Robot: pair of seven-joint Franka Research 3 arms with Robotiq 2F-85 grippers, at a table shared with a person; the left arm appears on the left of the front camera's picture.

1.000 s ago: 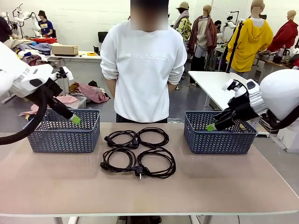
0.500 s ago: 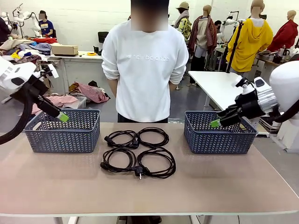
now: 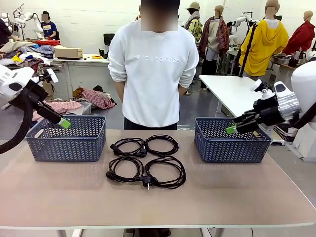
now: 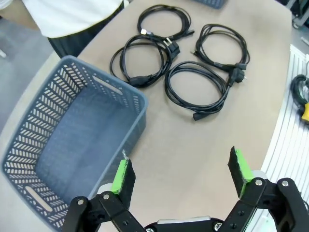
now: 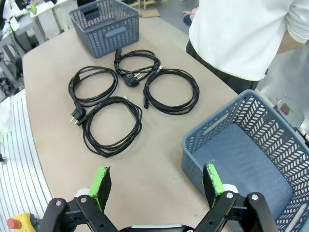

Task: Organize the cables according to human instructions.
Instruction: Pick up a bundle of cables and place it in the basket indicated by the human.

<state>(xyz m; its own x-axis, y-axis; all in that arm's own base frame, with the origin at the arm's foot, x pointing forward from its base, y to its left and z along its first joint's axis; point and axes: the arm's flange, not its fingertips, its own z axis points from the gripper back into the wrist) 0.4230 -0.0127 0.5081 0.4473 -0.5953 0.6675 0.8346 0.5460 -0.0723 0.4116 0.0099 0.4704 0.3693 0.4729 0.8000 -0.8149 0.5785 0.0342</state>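
Several coiled black cables [image 3: 146,180] lie in a cluster at the middle of the table, between two blue baskets. The left wrist view has the cables [image 4: 136,82] at its top, and the right wrist view has the cables [image 5: 129,79] at upper left. My left gripper [image 3: 64,123] hangs open in the air over the left basket [image 3: 66,145], with nothing between its fingers [image 4: 181,166]. Over the right basket [image 3: 232,148], my right gripper [image 3: 230,130] is open and empty too [image 5: 157,181]. Both grippers are well away from the cables.
A person [image 3: 153,74] in a white sweatshirt stands at the far edge, hands behind the back. The left basket [image 4: 135,121] and the right basket [image 5: 222,121] both have nothing inside. Bare tabletop stretches in front of the cables.
Both arms have drawn back outward: the left gripper went left, the right gripper right and slightly up. The cables and baskets have not moved.
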